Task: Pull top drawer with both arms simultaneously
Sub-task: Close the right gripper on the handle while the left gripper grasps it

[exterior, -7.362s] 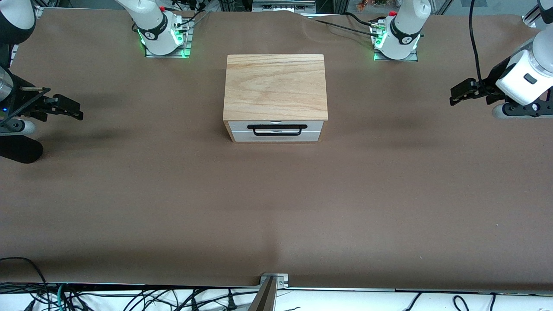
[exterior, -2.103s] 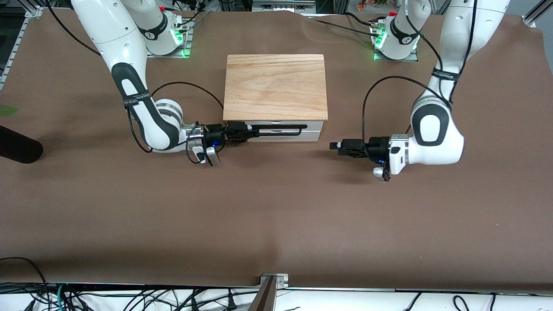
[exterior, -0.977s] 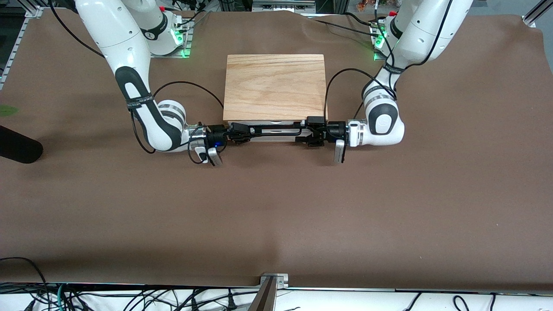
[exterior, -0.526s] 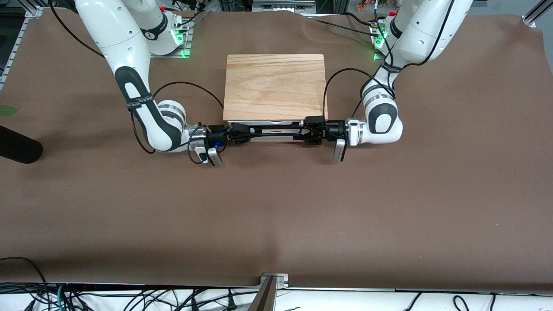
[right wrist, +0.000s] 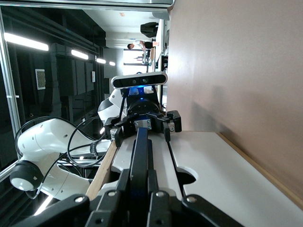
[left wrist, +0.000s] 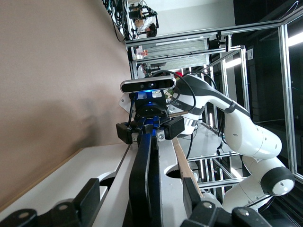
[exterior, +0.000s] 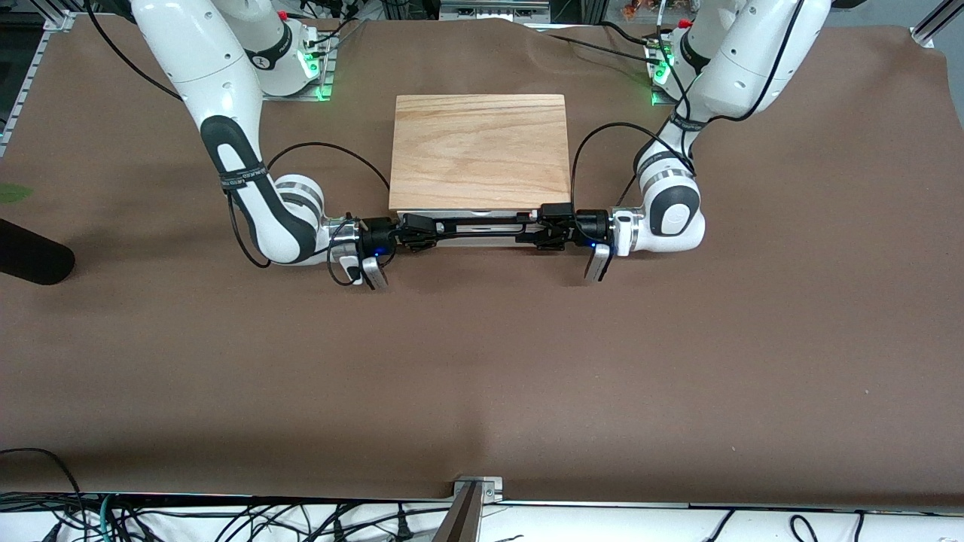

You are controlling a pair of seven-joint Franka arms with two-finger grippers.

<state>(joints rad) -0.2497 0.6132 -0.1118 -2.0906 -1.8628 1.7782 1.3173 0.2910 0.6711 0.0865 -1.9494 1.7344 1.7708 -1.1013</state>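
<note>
The top drawer (exterior: 482, 240) shows its white front under the oak box (exterior: 479, 150), flush with the casing. Its black bar handle (exterior: 482, 226) runs across the front. My right gripper (exterior: 422, 226) is shut on the handle's end toward the right arm's end of the table; the right wrist view shows its fingers (right wrist: 124, 187) pressed on the bar (right wrist: 141, 146). My left gripper (exterior: 536, 226) is at the handle's other end. In the left wrist view its fingers (left wrist: 90, 198) stand apart on either side of the bar (left wrist: 144, 165), open and not touching it.
The box stands mid-table between the two arm bases (exterior: 286, 60) (exterior: 689, 68). A black cylinder (exterior: 34, 260) lies at the right arm's end of the table. Cables (exterior: 226, 519) run below the table's front edge. Brown cloth (exterior: 482, 361) covers the table.
The left arm swung in from the table's end and brought its gripper to the handle's end, then drew back slightly. The right gripper has stayed on the handle. The drawer has not moved.
</note>
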